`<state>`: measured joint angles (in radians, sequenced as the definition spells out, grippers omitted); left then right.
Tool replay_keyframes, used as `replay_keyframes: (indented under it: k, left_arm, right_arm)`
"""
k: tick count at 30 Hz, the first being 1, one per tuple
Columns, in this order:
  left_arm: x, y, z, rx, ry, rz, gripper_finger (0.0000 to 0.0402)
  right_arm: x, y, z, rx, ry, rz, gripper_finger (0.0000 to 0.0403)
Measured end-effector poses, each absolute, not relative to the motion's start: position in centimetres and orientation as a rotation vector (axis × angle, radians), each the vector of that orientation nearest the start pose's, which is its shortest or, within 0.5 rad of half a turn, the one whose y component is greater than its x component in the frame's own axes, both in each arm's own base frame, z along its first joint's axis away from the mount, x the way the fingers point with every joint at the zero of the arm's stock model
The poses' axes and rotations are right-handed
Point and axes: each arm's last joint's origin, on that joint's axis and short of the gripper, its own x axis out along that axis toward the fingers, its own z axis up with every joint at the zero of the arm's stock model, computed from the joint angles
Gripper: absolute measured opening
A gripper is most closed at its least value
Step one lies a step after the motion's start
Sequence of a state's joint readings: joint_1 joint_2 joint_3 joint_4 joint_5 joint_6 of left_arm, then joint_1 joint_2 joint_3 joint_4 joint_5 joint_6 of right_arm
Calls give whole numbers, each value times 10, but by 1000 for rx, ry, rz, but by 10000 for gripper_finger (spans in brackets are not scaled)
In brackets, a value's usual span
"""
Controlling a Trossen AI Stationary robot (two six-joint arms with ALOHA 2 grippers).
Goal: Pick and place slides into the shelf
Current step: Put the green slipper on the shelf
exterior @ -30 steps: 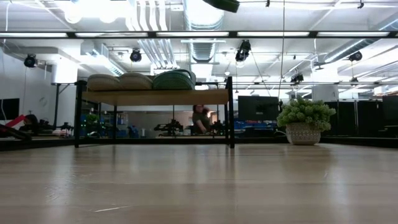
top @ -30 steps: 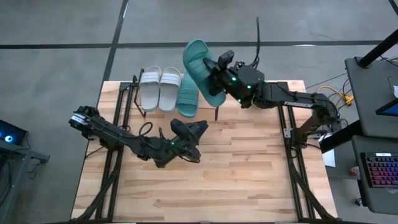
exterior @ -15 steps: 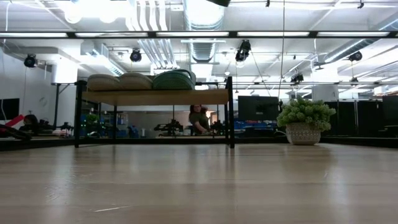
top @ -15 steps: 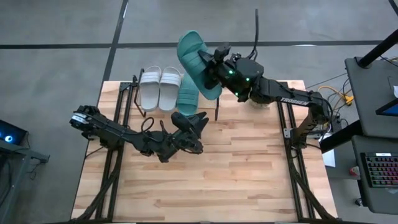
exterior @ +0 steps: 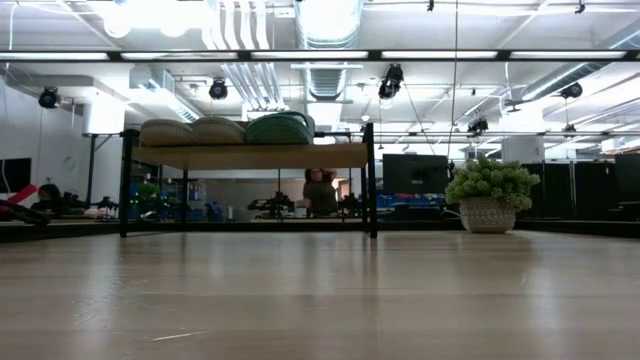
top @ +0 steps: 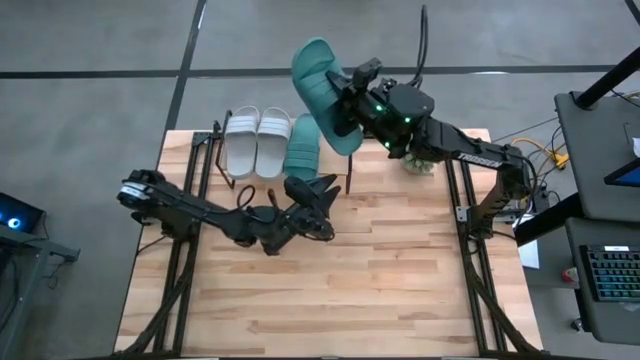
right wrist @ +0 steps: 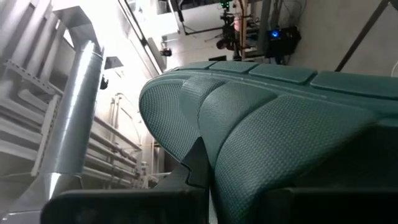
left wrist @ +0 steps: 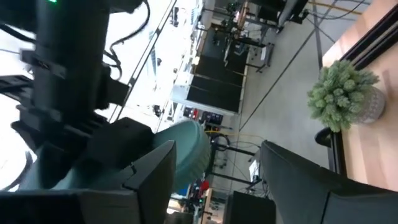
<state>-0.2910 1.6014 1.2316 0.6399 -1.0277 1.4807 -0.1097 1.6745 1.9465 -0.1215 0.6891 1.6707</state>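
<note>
The shelf (exterior: 250, 156) stands at the table's far edge. Two pale slides (top: 258, 140) and one teal slide (top: 300, 155) lie side by side on its plank. My right gripper (top: 350, 100) is shut on the second teal slide (top: 320, 80), held high over the shelf's right end. My left gripper (top: 322, 190) is open and high over the table just in front of the shelf. Its fingers point at the raised slide (left wrist: 186, 149), and it touches nothing. My right gripper holds the teal slide at about mid-length, on the side nearest the arm (top: 340, 105), reaching in from the table's right. One dark finger (right wrist: 189, 171) lies against the textured foam; the slide hides the other. The slide is lifted clear and tipped up on edge.
A potted plant (exterior: 490, 195) stands near the table's far right corner, beside the right arm. Free plank shows at the shelf's right end (exterior: 340, 156). The wooden table (top: 380, 270) in front of the shelf is bare. A person (exterior: 320, 192) is in the room behind.
My right gripper has carried the teal slide upward and a little toward the far edge, and the slide has left the top of the low view. My left gripper has moved toward the shelf and slightly right, staying open.
</note>
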Motion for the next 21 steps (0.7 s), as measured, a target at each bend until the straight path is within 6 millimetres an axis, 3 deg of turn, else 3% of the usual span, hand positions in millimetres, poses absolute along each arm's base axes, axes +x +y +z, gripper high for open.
replay_keyframes:
  k: [8,21]
  left_arm:
    - [358,-69,352,1328,357,698,219]
    - [359,-68,352,1303,331,689,219]
  right_arm:
    - [348,-57,510,1555,-743,-517,11]
    - [351,-57,503,1563,-706,-534,11]
